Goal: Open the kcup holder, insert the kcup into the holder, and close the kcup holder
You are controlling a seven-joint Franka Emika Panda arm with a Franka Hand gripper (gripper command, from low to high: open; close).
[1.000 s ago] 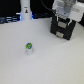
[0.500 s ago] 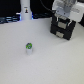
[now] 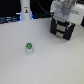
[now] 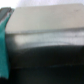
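A white table [image 3: 45, 65] fills most of the exterior view. The kcup [image 3: 29, 47], a small white pod with a green top, stands upright on it at the left of centre in the frame, alone and well apart from everything else. The robot's gripper [image 3: 64, 21] is far from it, in the upper right of the frame, hanging directly in front of or on the kcup holder [image 3: 63, 29], a black boxy unit with grey front panels. The arm's pale body covers the top of the holder, so only its lower front shows. Whether the gripper's fingers are spread, pressed together, or touching the holder cannot be told; the area is blurred and dark.

A white upright post [image 3: 25, 10] stands at the upper left edge of the frame, against a dark background.

Compared with the pictures from a second and half a second before, the kcup sits in the same spot and the arm has come down lower over the holder.

The wrist view is heavily blurred: a pale grey band above a dark band, likely the holder's surface very close, with a teal strip [image 4: 4, 47] along one edge that cannot be identified.
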